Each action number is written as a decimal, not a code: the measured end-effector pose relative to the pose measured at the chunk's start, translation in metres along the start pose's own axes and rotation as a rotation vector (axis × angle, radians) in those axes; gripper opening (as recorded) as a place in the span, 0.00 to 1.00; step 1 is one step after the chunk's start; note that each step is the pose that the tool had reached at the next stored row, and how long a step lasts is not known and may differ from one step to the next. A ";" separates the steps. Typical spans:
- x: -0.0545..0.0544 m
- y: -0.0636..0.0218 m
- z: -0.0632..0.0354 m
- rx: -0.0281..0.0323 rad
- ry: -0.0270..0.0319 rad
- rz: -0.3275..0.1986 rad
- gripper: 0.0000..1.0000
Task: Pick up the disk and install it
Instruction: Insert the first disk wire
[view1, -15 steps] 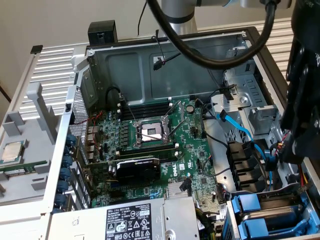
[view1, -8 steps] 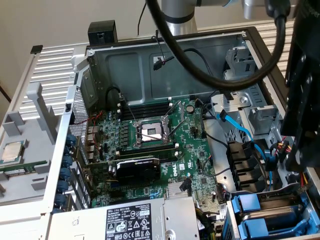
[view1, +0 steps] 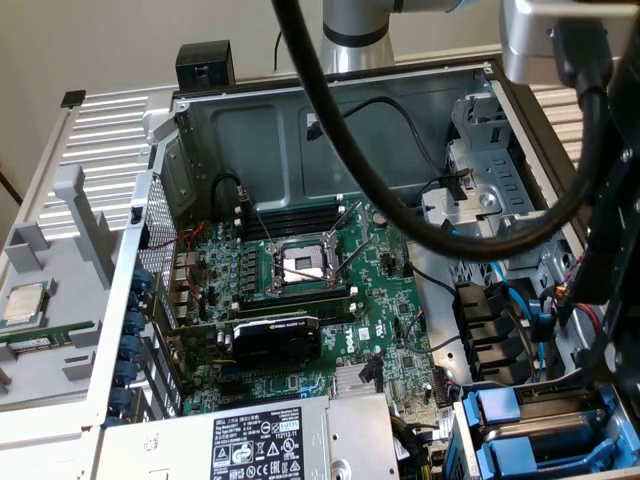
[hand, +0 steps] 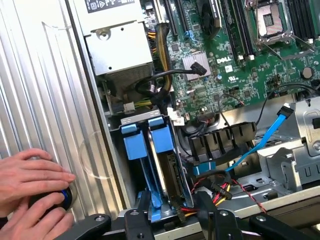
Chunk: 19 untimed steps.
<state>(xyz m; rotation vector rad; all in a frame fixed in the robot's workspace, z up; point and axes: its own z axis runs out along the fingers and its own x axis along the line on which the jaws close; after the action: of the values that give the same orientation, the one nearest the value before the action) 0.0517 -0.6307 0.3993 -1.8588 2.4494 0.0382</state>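
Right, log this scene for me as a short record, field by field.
case: open, motherboard exposed
processor socket: empty
graphics card: seated on the board
drive bay: two blue disk carriers slotted in side by side
gripper: close over the carriers; whether it holds one cannot be told
hands: a person's, outside the case on the ribbed panel, around a small dark round thing
processor chip: on the grey tray at the exterior view's left, outside the case
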 end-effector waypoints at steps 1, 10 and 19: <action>0.000 0.0000 0.0003 -0.0010 -0.0010 -0.008 0.49; 0.000 -0.0024 0.0017 -0.0116 -0.0062 -0.152 0.49; -0.004 -0.0164 0.0030 -0.0185 -0.0086 -0.246 0.49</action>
<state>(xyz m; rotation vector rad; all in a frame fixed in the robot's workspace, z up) 0.0687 -0.6308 0.3969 -2.1474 2.2028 0.0560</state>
